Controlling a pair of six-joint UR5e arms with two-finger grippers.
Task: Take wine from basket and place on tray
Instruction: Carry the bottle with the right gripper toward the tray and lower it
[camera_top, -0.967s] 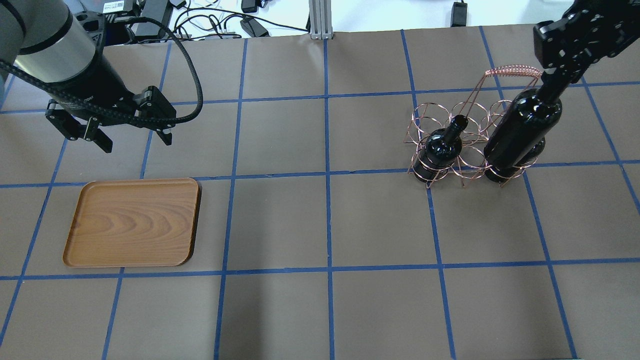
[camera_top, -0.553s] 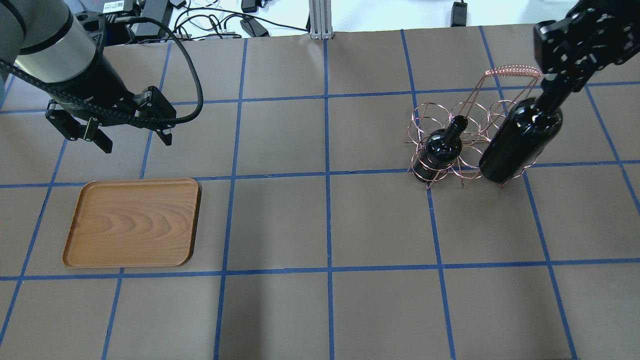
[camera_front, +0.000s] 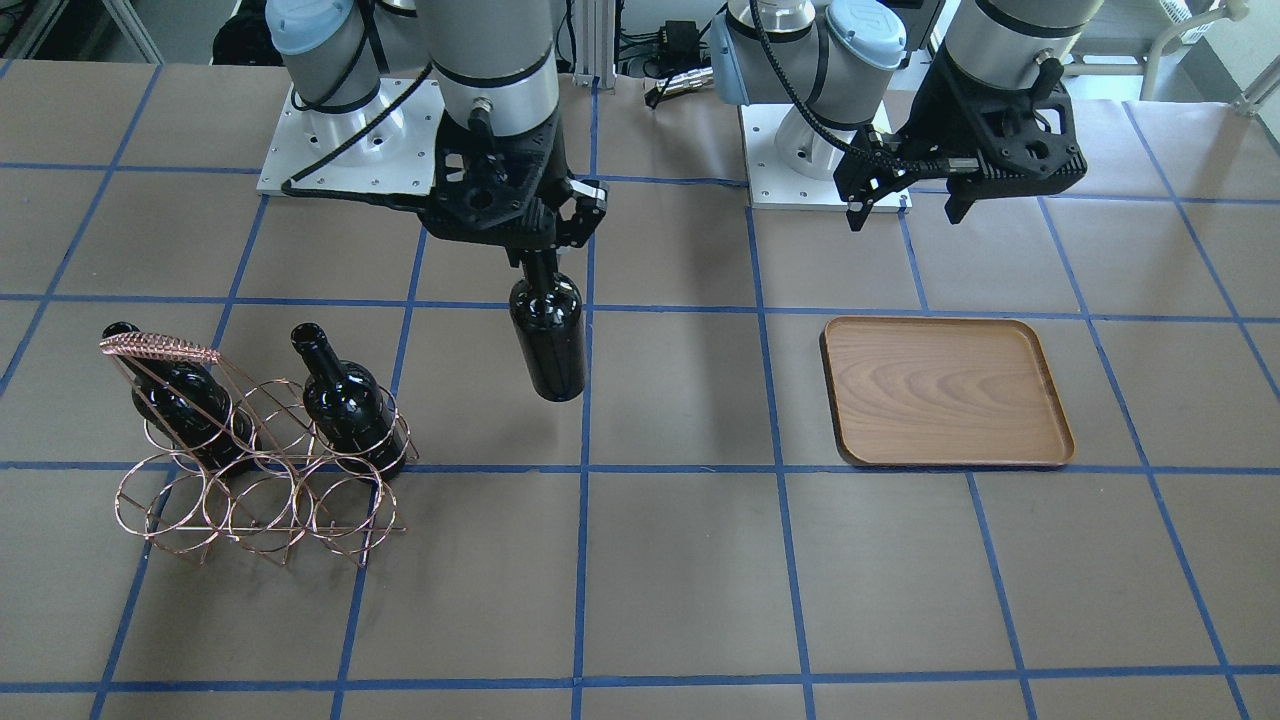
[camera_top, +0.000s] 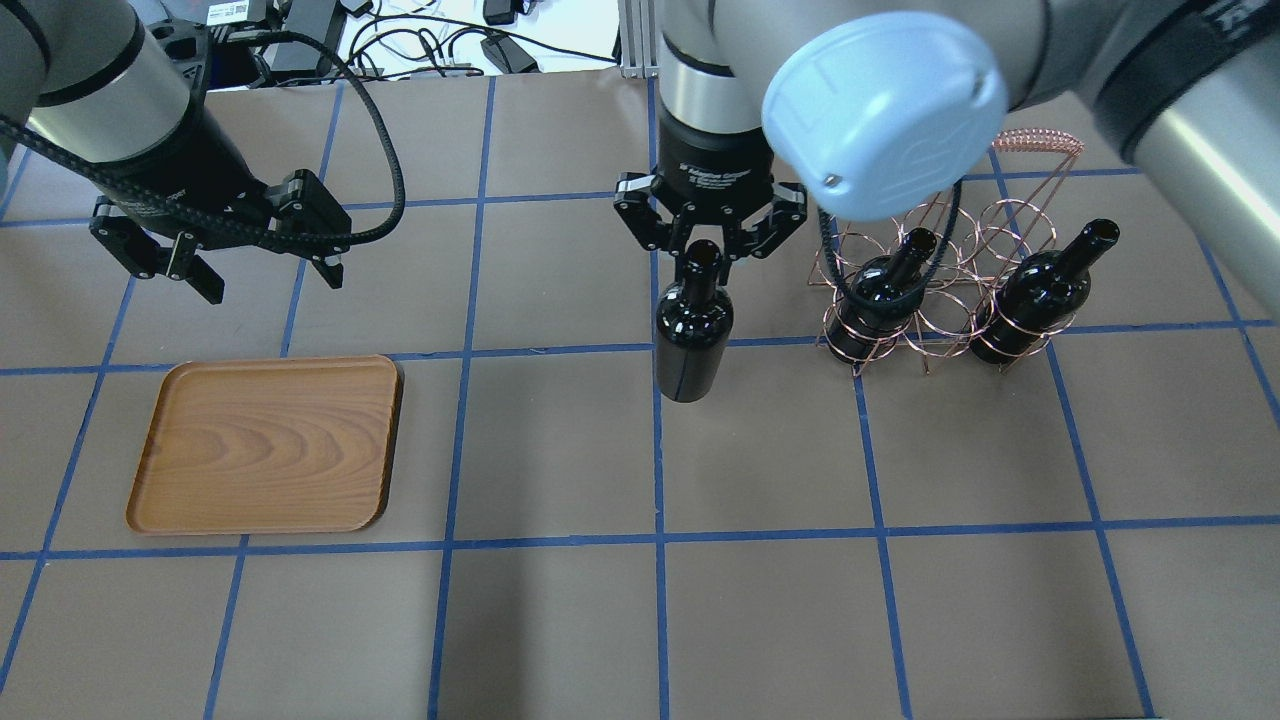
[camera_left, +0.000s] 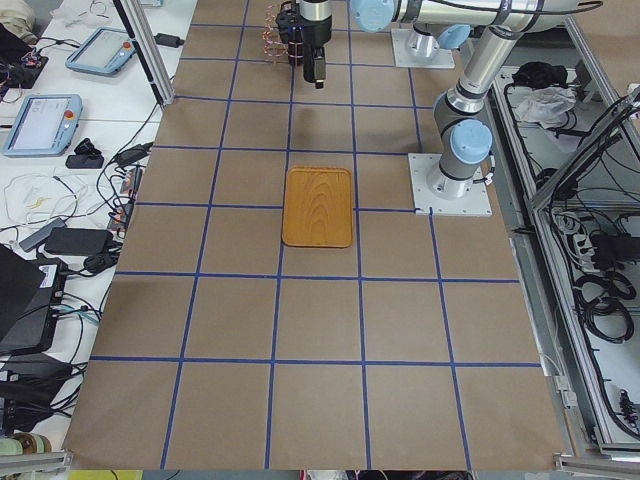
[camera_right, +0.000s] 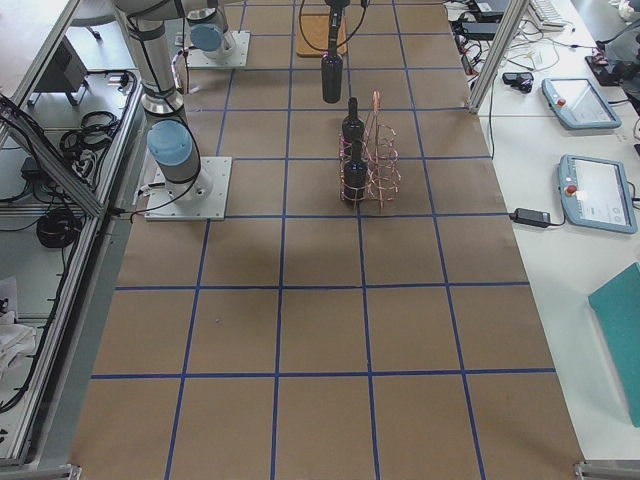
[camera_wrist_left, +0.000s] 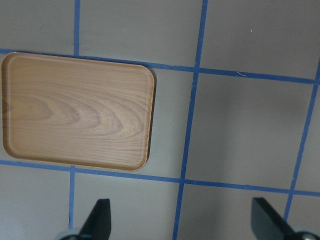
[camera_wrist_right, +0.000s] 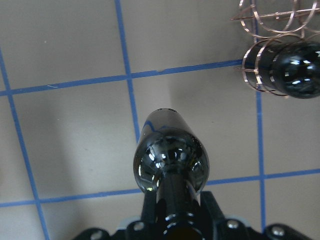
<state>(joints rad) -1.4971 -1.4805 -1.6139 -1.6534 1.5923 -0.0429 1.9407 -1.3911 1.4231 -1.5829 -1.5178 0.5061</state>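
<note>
Nearest me, the basket (camera_front: 160, 347) sat on the table (camera_front: 680, 580) with two spare bottles (camera_front: 350, 410) upright in its robot-side row, one at each end. The tray (camera_front: 945, 390) lay flat, well off to the other side. Between them and a bit further back, the wine (camera_front: 548, 345) hung upright by its neck in the right gripper (camera_front: 540, 252). The fingers were clamped on the glass just under the mouth, and the base looked clear of the paper. The bottle was out of the basket, near it, and well apart from the tray. The left gripper (camera_front: 905, 212) hovered above the tray's basket-side end, fingers spread wide. From overhead, the right arm's blue elbow cap (camera_top: 885, 115) blocked part of the basket's handle. The surface was brown paper squared off with blue tape (camera_front: 581, 560). Both arms stood on white base plates (camera_front: 300, 165) at the far edge, cables (camera_top: 420, 45) ran past the opposite edge, and teach pendants (camera_right: 573, 103) lay on a white side bench. A second earlier the same gripper had that bottle at the basket's end, already lifted clear. It had since swung sideways to the table's middle. The tray, basket and left gripper hadn't shifted.
</note>
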